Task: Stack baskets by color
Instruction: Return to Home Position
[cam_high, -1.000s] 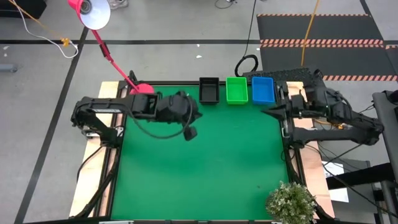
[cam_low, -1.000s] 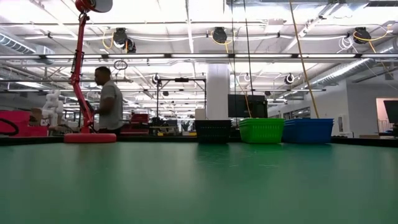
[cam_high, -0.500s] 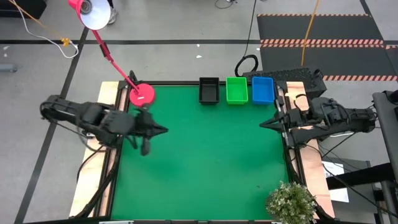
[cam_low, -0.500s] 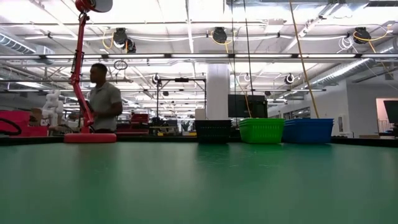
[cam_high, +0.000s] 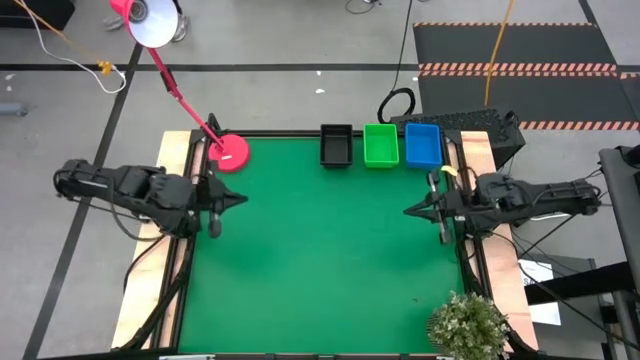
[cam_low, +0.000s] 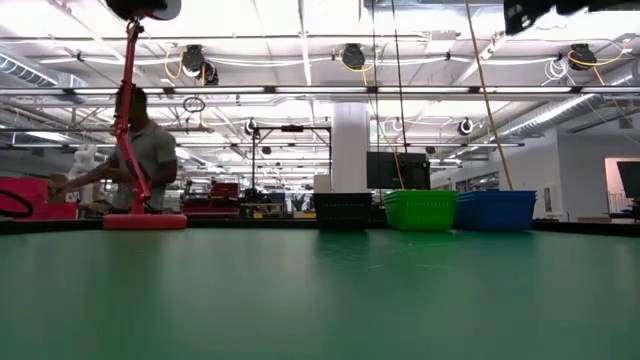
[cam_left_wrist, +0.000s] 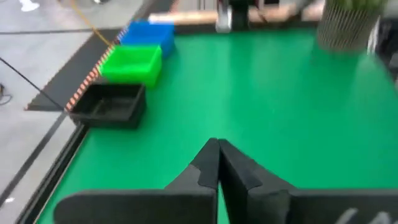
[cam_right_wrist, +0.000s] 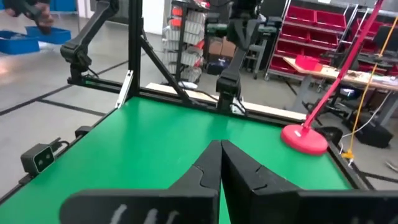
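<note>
High view: I log black baskets (cam_high: 336, 146), green baskets (cam_high: 380, 145) and blue baskets (cam_high: 422, 144) at the far edge. Left gripper (cam_high: 238, 200) and right gripper (cam_high: 410, 211) are pinched closed and empty.

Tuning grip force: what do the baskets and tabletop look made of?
The green baskets, blue baskets and black baskets: probably moulded plastic; latticed sides, uniform solid colour. The table: matte green covering, felt or rubber mat, cannot tell; little glare.
</note>
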